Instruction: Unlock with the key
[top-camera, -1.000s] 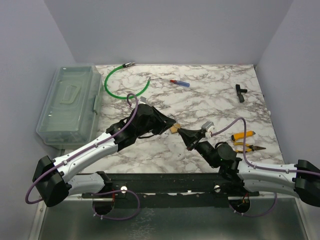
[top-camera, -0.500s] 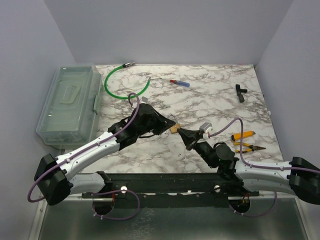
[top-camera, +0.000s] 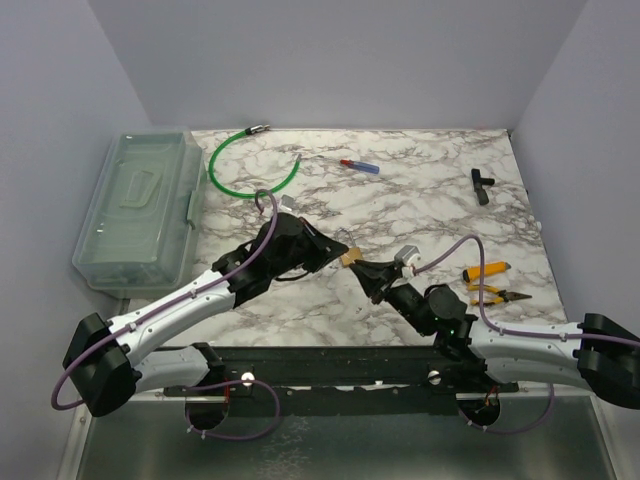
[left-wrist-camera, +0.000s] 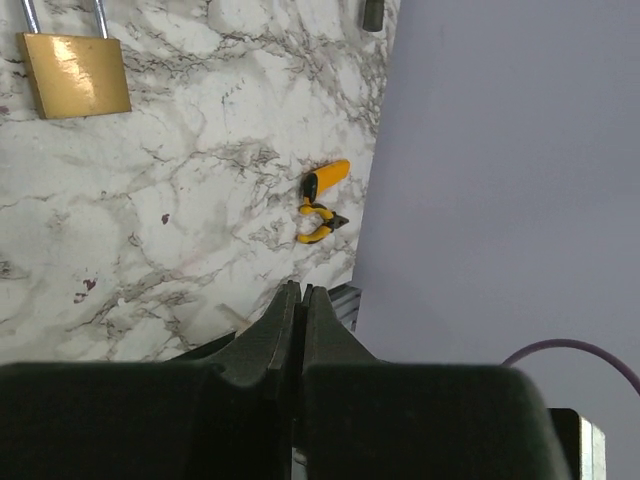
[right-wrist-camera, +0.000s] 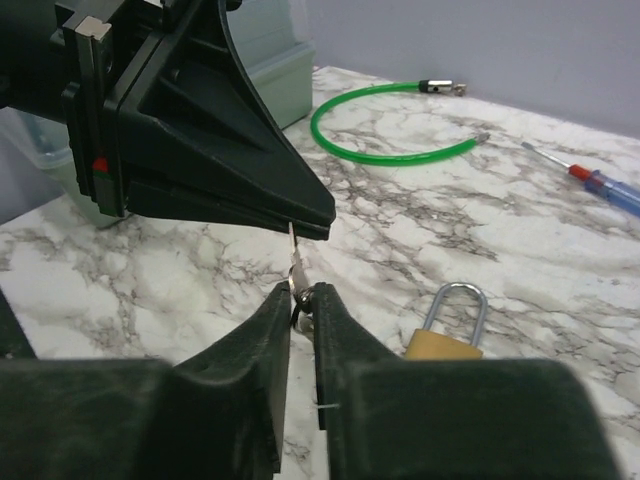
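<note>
Two steps are remaining: inserting the key and turning it. The left hand (right-wrist-camera: 305, 220) is pinching the thin silver metal key (right-wrist-camera: 293, 255) by its upper end, fingers pressed together. The right hand (right-wrist-camera: 302, 292) is standing narrowly parted around the lower end. The rectangular brass padlock (right-wrist-camera: 445, 340) is lying on the marble-patterned bench (right-wrist-camera: 560, 260) just beside them, appearing locked.
</note>
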